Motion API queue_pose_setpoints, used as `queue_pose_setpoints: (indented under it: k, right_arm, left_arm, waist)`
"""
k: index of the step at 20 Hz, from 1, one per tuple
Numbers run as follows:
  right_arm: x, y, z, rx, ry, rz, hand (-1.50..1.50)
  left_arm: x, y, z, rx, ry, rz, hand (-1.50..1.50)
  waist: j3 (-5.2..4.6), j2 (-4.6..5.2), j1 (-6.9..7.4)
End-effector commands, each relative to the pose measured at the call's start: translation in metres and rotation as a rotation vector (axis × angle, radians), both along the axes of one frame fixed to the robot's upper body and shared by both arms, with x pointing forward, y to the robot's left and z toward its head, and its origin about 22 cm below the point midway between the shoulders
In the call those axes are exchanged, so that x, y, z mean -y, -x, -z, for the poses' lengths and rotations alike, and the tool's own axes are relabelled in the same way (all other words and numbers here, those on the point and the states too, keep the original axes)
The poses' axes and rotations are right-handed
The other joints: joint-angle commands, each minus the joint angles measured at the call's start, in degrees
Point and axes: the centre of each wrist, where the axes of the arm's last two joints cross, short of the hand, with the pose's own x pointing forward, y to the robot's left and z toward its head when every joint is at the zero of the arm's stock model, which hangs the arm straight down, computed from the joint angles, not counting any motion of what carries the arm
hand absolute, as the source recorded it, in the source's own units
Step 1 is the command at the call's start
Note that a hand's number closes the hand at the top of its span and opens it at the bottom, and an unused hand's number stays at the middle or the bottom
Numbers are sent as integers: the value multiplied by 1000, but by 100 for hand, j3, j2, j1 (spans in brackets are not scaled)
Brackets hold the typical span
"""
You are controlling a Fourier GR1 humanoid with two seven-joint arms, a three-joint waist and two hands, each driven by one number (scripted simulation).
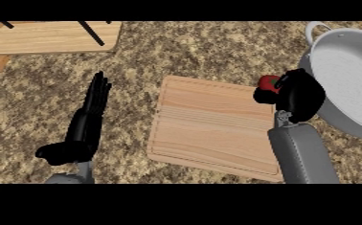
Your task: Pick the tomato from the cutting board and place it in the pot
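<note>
On the left, the left hand (pixel 84 123) rests over the brown counter (pixel 212 47) with straight, relaxed fingers, holding nothing. Next comes the wooden cutting board (pixel 212 128). At its right edge, the right hand (pixel 300 97) curls around the red tomato (pixel 268 82). Just beside it sits 1 grey pot (pixel 339 75).

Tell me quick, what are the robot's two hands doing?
Left hand: open, fingers straight, holding nothing, resting over the counter.
Right hand: curled round the red tomato, beside the pot.
</note>
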Motion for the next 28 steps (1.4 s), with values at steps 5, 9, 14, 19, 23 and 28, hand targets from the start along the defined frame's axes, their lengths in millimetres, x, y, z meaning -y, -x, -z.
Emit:
queue_pose_setpoints:
  k: [5, 9, 14, 19, 23, 28]
  right_arm:
    - [38, -81, -93, 63, 179, 331, 150]
    - [38, -104, -114, 39, 230, 457, 150]
    - [58, -121, -139, 46, 257, 590, 150]
    - [62, -132, -140, 17, 275, 677, 150]
    - [81, -135, -143, 5, 269, 721, 150]
    - [94, -137, -133, -6, 274, 741, 150]
  left_arm:
    - [16, -6, -3, 3, -6, 83, 0]
    - [17, -14, -8, 14, -15, 76, 0]
    - [17, -15, -7, 6, -6, 73, 0]
    - [21, -13, -9, -2, 2, 65, 0]
    - [15, -5, -1, -14, 5, 38, 0]
    - [2, -9, 0, -26, -5, -1, 0]
  waist:
    - [-10, 42, 426]
    - [-2, 37, 449]
    - [8, 10, 357]
    - [20, -38, 281]
    - [22, -76, 174]
    - [24, -121, -30]
